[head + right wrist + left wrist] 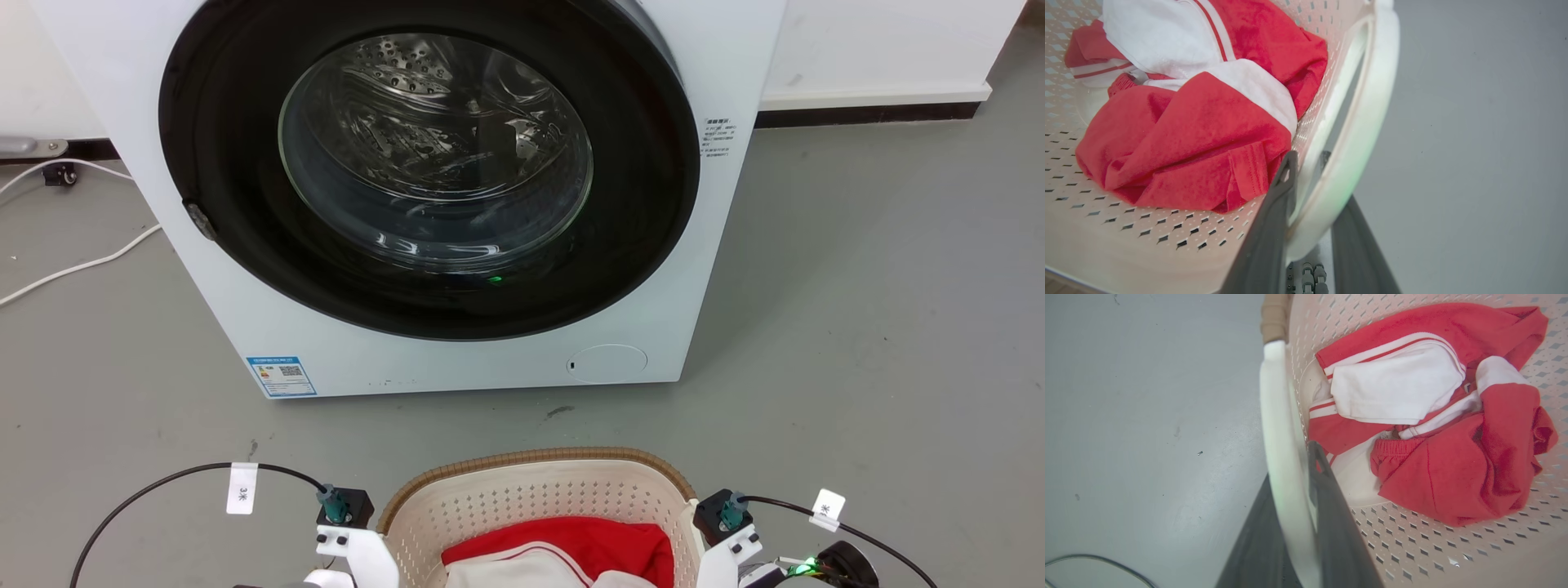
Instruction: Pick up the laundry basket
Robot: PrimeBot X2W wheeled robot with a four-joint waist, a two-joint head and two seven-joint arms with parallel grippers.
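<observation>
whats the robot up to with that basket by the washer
The robot has both arms on the laundry basket, which holds red and white clothes and is in front of a white washer. The left gripper has its jaws closed around the left loop handle. The right gripper grips the right loop handle the same way. Whether the basket is off the floor yet is unclear.

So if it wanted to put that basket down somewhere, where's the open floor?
The grey floor right of the washer is bare up to the wall. The strip between washer and laundry basket is free too. Left of the washer a white cable crosses. Clothes crowd the basket's inside.
</observation>
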